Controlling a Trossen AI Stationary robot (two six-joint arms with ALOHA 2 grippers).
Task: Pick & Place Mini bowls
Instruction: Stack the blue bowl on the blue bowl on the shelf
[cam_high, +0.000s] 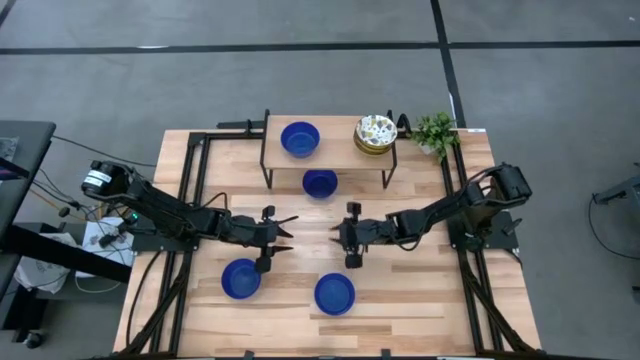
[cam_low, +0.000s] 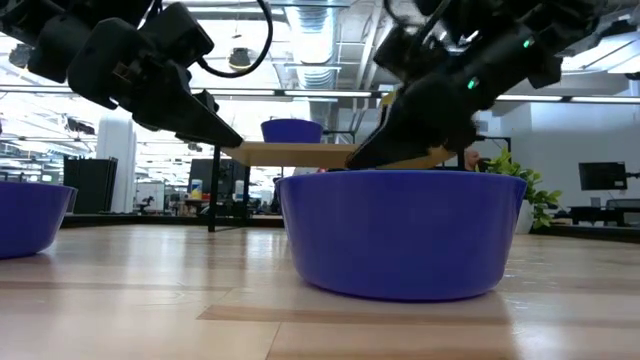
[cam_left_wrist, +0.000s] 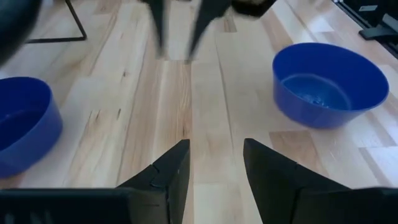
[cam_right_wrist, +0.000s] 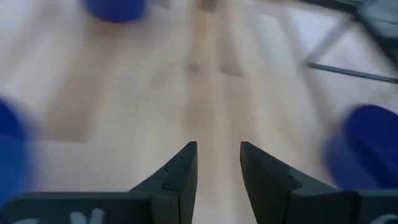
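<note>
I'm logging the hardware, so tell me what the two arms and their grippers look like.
Both arms are dark, jointed, with black cables along them. The left gripper and right gripper each end in two black tapered fingers. A green light glows on one arm in the low view.

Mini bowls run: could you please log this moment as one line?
left pincer: open, empty, mid-table | right pincer: open, empty, facing it | blue mini bowls: two near, one on shelf, one under

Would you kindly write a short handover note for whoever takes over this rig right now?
Left gripper: open, empty, mid-table.
Right gripper: open, empty, facing it.
Blue bowls: one on the shelf, one under the shelf, two on the table's front, left and right.
Stack of patterned bowls sits on the shelf's right end.
Nothing is held; which bowls remain to move cannot be told.
</note>
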